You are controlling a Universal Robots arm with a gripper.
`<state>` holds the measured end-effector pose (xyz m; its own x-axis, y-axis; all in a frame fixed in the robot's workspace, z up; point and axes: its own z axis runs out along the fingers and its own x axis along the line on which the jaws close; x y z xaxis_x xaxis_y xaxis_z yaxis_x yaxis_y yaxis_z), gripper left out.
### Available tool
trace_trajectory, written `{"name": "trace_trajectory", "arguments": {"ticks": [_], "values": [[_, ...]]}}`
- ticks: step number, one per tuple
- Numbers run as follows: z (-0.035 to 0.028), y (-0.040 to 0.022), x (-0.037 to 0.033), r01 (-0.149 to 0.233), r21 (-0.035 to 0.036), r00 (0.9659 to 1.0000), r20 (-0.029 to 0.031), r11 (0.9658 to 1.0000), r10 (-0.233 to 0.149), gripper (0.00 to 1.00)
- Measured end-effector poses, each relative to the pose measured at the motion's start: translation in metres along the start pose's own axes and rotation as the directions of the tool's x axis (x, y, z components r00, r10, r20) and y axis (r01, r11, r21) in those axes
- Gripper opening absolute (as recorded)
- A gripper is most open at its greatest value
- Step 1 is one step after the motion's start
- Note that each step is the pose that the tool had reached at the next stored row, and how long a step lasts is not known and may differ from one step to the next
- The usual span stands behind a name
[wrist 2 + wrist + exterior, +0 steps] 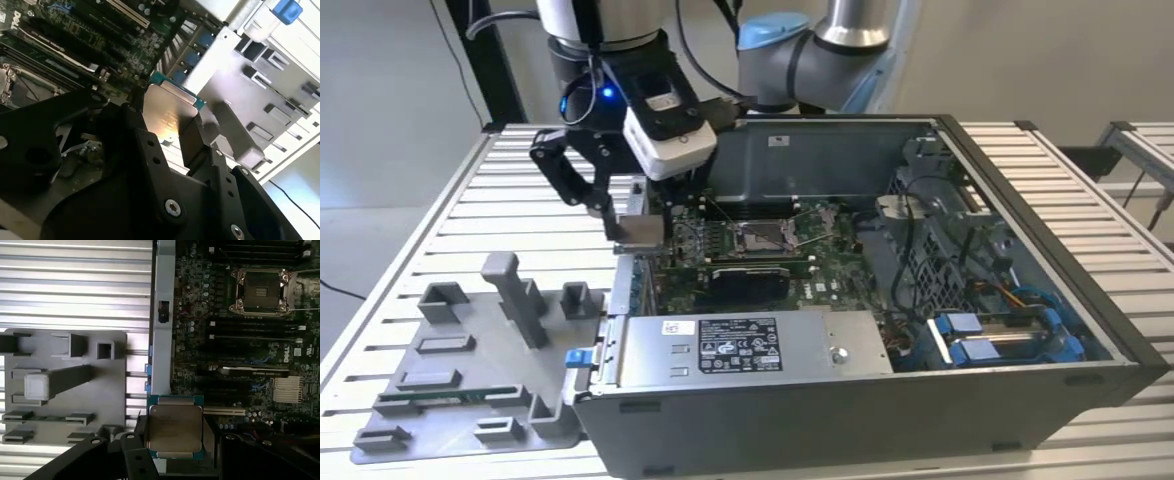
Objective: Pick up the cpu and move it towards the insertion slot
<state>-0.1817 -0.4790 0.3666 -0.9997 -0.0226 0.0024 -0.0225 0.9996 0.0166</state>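
**CPU in the gripper at the case edge, socket open and well apart**

In the exterior view I see the arm (841,45) coming down from the far side of the table. Its gripper (638,228) hangs over the edge of the open computer case (854,410) on the exterior view's left. The jaws are clenched on the cpu (642,232), which is held flat and clear of everything below. The insertion slot (761,237) sits on the green motherboard (821,285), near the cpu but apart from it, towards the exterior view's right. A grey tray (467,370) lies beside the case on the slatted metal table (400,250), with a green memory stick (434,397) in it. Behind is a pale wall, and a grey floor shows past the table.

In the second wrist view the black fingers (192,132) press on two opposite edges of the cpu (167,117), its silvery face lit.

In the first wrist view the cpu (173,432) hangs over the case wall (161,340), between the tray (115,370) and the motherboard (225,365). The insertion slot (260,291) lies open, its brown-gold centre bare, well apart from the chip.
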Motion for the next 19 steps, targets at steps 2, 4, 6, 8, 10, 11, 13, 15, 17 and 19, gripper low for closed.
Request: {"name": "trace_trajectory", "arguments": {"ticks": [2, 4, 6, 8, 10, 11, 13, 15, 17, 19], "values": [[0.0000, 0.0001, -0.0077, 0.000, -0.0001, 1.0000, 0.0000, 1.0000, 0.000, 0.00], [0.0000, 0.0001, -0.0146, 0.000, 0.0000, 1.0000, 0.0000, 1.0000, 0.000, 0.00], [0.0000, -0.0001, -0.0215, 0.000, -0.0001, 1.0000, 0.0000, 1.0000, 0.000, 0.00], [-0.0001, -0.0002, -0.0280, 0.000, 0.0000, 1.0000, -0.0001, 1.0000, 0.000, 0.00], [-0.0001, -0.0004, -0.0355, 0.000, 0.0001, 1.0000, -0.0001, 1.0000, 0.000, 0.00], [-0.0001, -0.0005, -0.0400, 0.000, 0.0000, 1.0000, -0.0001, 1.0000, 0.000, 0.00], [-0.0001, -0.0007, -0.0491, 0.000, 0.0000, 1.0000, 0.0000, 1.0000, 0.000, 0.00], [-0.0001, -0.0009, -0.0581, 0.000, 0.0000, 1.0000, 0.0000, 1.0000, 0.000, 0.00], [-0.0001, -0.0011, -0.0673, 0.000, -0.0001, 1.0000, -0.0001, 1.0000, 0.000, 0.00], [-0.0002, -0.0013, -0.0763, 0.000, 0.0000, 1.0000, -0.0001, 1.0000, 0.000, 0.00]]}}
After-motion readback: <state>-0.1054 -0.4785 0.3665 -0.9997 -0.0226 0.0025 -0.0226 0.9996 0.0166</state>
